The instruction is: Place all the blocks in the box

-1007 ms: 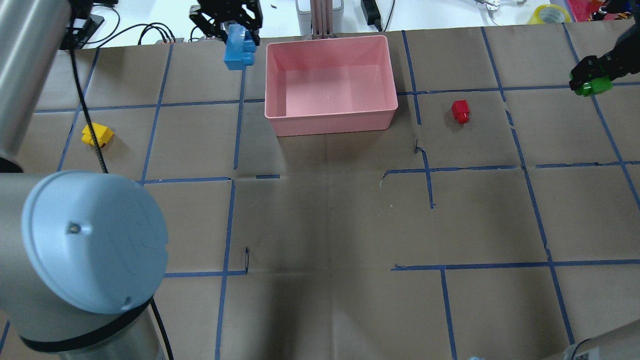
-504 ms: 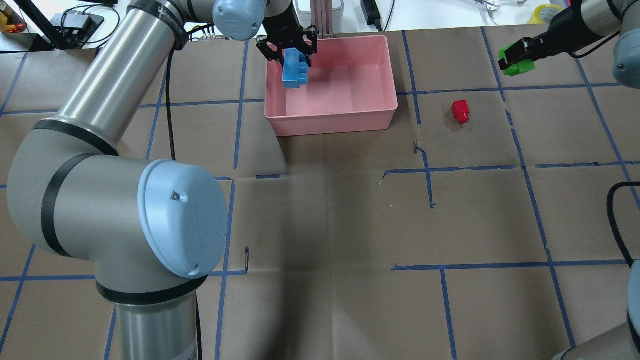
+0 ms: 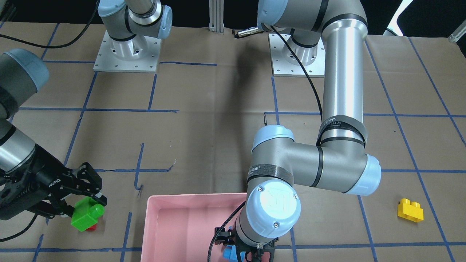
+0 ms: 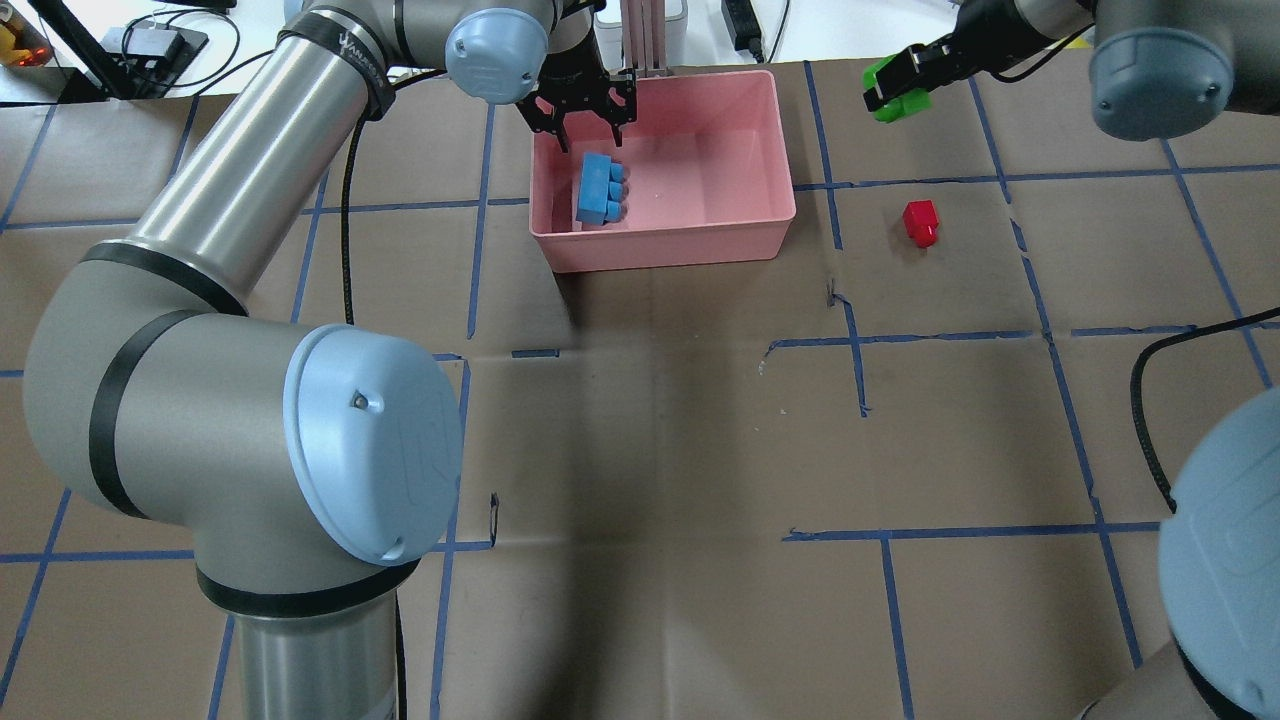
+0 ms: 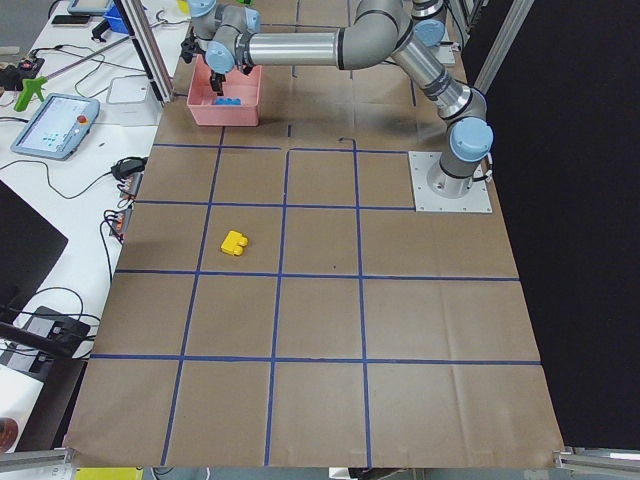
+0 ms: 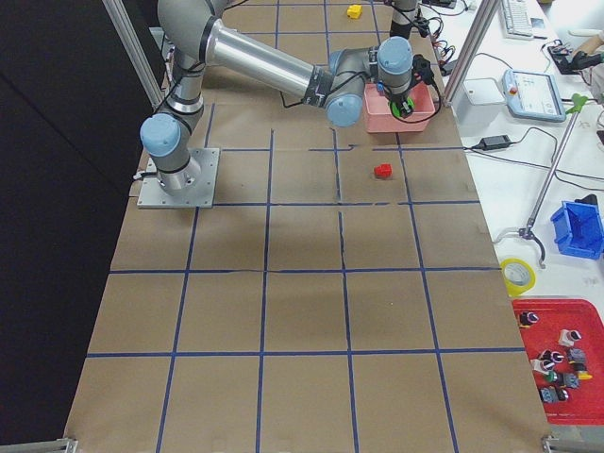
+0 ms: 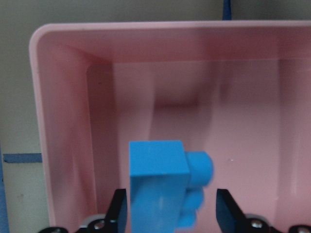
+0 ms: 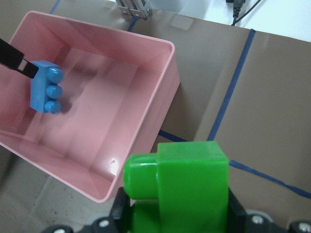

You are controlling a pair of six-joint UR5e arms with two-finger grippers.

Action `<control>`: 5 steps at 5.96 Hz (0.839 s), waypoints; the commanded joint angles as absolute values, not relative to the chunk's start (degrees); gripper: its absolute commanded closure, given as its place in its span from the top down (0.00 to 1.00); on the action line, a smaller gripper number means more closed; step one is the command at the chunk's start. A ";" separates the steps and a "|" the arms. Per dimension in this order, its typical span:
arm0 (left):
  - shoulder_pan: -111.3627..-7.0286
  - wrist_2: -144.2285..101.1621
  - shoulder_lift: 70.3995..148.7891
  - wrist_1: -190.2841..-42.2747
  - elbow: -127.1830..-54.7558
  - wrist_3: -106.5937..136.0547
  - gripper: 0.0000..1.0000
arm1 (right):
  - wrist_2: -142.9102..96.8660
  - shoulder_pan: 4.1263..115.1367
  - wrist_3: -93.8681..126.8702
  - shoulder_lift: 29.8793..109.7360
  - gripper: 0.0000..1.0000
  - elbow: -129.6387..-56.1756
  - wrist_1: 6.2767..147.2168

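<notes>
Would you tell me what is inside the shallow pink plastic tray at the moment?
I see only the blue three-stud brick, near the tray's left wall, below the open left gripper. The gripper covers the far-left corner in the overhead view.

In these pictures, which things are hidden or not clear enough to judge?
The red block: front-facing view, nearly all hidden behind the green block in the right gripper.
The blue block: same view, mostly behind the wrist of the left arm.
The yellow block: missing from the overhead view, probably behind the left arm.
Whether the blue block rests on the box floor: no view settles it.
</notes>
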State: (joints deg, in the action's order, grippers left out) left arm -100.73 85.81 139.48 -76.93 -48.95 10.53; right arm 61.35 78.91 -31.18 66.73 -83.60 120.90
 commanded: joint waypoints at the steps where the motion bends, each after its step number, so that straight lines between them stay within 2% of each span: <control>1: -100.99 86.05 133.98 -78.55 -49.30 11.59 0.99 | 60.22 80.59 -27.97 66.10 0.04 -82.35 120.85; 2: -99.07 86.13 129.60 -82.32 -49.92 11.08 0.99 | 59.51 84.42 -23.95 64.35 0.04 -80.27 121.02; 4: -90.13 86.48 125.78 -83.85 -52.89 6.37 0.99 | 59.41 92.16 -17.34 55.68 0.05 -70.89 121.38; 5: -84.17 86.14 124.73 -83.67 -55.43 3.63 0.99 | 59.41 95.07 -13.49 51.89 0.10 -66.84 122.16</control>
State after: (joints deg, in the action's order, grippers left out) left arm -89.68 86.33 125.95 -83.64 -53.08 6.50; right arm 59.43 91.90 -17.17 55.89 -71.10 121.57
